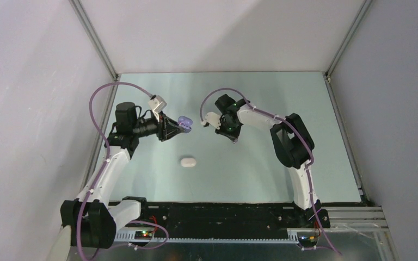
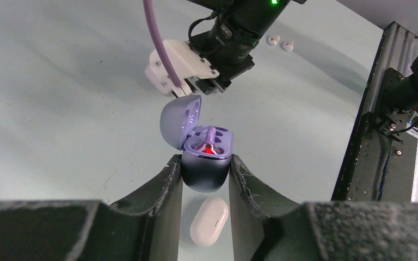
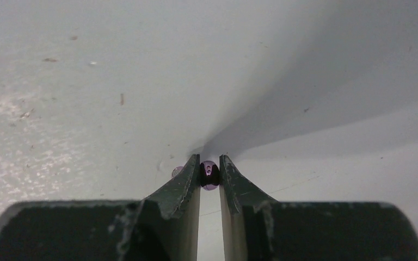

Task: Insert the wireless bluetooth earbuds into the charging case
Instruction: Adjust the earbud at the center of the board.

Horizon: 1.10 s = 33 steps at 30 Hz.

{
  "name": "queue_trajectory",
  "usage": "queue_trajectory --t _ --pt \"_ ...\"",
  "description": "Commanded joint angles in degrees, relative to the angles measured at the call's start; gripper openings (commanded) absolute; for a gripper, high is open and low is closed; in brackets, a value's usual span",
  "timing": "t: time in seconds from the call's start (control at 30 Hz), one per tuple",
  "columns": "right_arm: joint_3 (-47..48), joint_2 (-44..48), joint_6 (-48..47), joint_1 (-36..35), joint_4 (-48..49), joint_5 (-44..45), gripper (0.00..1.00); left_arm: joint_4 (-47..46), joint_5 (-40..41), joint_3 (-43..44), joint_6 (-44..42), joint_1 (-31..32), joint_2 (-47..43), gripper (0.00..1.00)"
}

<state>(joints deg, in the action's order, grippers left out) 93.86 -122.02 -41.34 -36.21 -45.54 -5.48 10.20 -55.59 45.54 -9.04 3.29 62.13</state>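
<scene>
Stretching pale and flat, the desk (image 1: 261, 163) bears a shut white case (image 2: 209, 221) and, well apart, two white buds (image 2: 288, 46). The left tool (image 2: 204, 161) clamps the open purple case (image 2: 204, 175) above it, a red light (image 2: 209, 150) glowing inside. The right tool (image 3: 209, 163) pinches one purple bud (image 3: 209, 176) near the desk.

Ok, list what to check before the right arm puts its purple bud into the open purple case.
1. Hold on the translucent purple earbud by the right gripper: ok, pinched between the fingers.
2. Hold on the purple pebble-shaped charging case by the left gripper: ok.
3. The case lid open: ok.
4. Free socket for this bud: cannot tell.
5. Bud lined up over the case: not ok; the top view shows a gap between them.
6. The white pebble-shaped case out of the way: ok.
</scene>
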Motion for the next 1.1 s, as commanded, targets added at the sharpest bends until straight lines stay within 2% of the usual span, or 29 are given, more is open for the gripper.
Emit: queue_trajectory --t 0.0,0.17,0.37,0.43,0.47,0.53,0.57,0.6,0.67,0.73,0.83,0.93,1.07 --pt "-0.88 5.30 -8.50 -2.00 -2.20 3.82 0.19 -1.91 -0.03 0.07 0.65 -0.42 -1.26 0.00" --pt "-2.68 4.60 -16.63 -3.43 -11.63 13.35 0.19 -1.97 -0.08 0.12 0.68 -0.45 -1.60 0.00" --pt "-7.96 4.09 -20.21 -2.97 -18.73 22.01 0.17 -2.08 0.14 0.00 0.92 -0.52 -2.03 0.00" --pt "-8.48 3.73 -19.98 -3.21 -17.68 22.89 0.20 -1.98 0.17 -0.16 0.92 -0.50 -2.16 0.00" --pt "-8.14 3.72 -19.55 -3.23 -16.79 22.49 0.27 -2.01 0.14 -0.18 0.93 -0.49 -2.13 0.00" --pt "-5.66 3.71 -17.09 -3.25 -15.46 18.50 0.37 -1.87 0.19 -0.08 1.05 -0.52 -2.01 0.00" --pt "-4.15 3.56 -13.94 -2.75 -16.23 13.48 0.41 -1.73 0.25 0.35 0.95 -0.55 -1.97 0.00" --pt "-0.49 3.42 -9.88 -2.34 -16.85 10.66 0.51 -1.16 0.23 0.61 0.82 -0.52 -1.95 0.00" --pt "5.07 3.04 -4.08 -0.51 -19.32 2.52 0.59 -0.09 0.24 1.31 -0.01 -0.48 -1.81 0.00" --pt "9.27 3.08 1.58 3.01 -20.95 -5.64 0.61 0.38 0.27 1.80 -0.39 -0.52 -1.63 0.00" --pt "11.45 5.20 9.28 7.55 -20.87 -11.97 0.61 0.59 0.20 2.04 -0.24 -0.51 -1.42 0.00" --pt "6.55 9.94 17.32 13.02 -18.80 -16.44 0.61 0.83 0.05 2.15 -0.04 -0.49 -1.08 0.00" --pt "-2.23 13.57 23.16 19.86 -18.76 -21.84 0.59 3.23 -0.26 3.40 -1.77 -0.48 -0.24 0.00"
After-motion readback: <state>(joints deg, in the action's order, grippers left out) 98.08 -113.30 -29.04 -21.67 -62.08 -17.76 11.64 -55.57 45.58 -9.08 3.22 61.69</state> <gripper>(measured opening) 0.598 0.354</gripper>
